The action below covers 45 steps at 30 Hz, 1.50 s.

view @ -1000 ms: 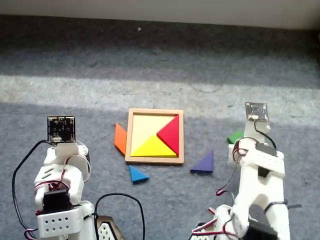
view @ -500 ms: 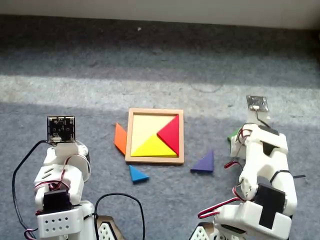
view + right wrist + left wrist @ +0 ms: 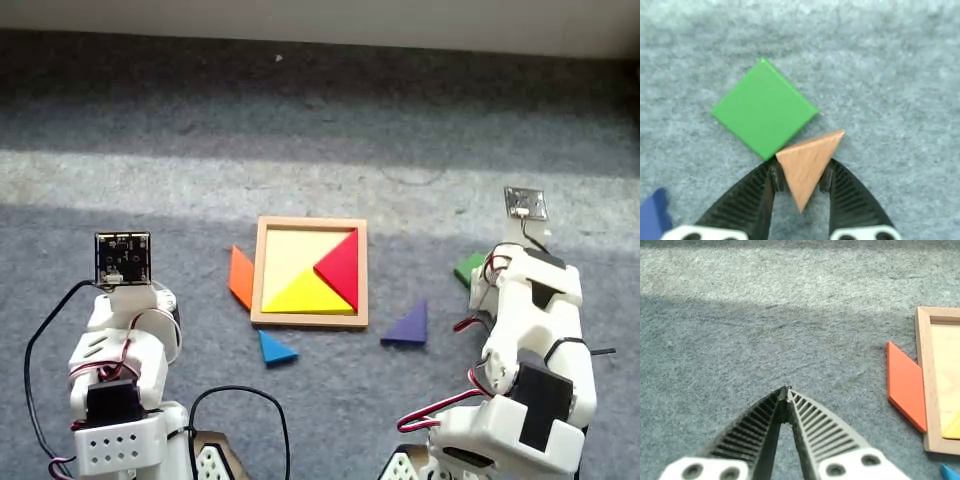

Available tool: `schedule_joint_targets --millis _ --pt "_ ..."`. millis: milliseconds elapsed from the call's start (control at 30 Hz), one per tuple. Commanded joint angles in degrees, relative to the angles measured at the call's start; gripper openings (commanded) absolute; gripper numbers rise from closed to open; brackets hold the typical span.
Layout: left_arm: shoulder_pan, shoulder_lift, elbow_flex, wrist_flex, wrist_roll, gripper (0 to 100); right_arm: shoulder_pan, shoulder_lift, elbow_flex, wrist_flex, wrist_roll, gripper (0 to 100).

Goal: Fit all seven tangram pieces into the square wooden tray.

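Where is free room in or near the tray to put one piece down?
The square wooden tray is bare in its far left part, bordered by the yellow triangle and the red triangle. The grey carpet beyond the tray is open. Crowded: by the green square, where the right gripper grips a tan triangle.

Soft daylight, pale lit band across the carpet (image 3: 320,170), foreground in shade, dark far edge

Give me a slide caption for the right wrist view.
Right gripper jaws closed on a tan triangle beside the green square on grey carpet.
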Motion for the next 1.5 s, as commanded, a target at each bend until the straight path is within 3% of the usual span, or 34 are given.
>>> schedule_joint_targets --millis 0,300,500,1000,1267,1467 --pt "0.0 -0.4 -0.3 -0.3 0.3 0 -1.0 -4.0 -0.5 -0.7 0.1 4.8" --pt "0.0 -0.4 -0.3 -0.3 0.3 0 -1.9 -27.7 12.2 -0.2 3.3 4.8" --pt "0.0 -0.4 -0.3 -0.3 0.3 0 -7.2 -34.9 14.8 1.5 3.6 4.8" --pt "-0.4 -0.4 -0.3 -0.3 0.3 0 -33.2 -24.4 1.3 9.5 3.6 4.8" --pt "-0.5 -0.4 -0.3 -0.1 0.2 0 -38.9 -9.7 -10.9 9.5 4.0 4.8" --pt "-0.5 -0.4 -0.3 -0.1 0.2 0 -41.9 -0.8 -19.5 12.3 13.5 4.8"
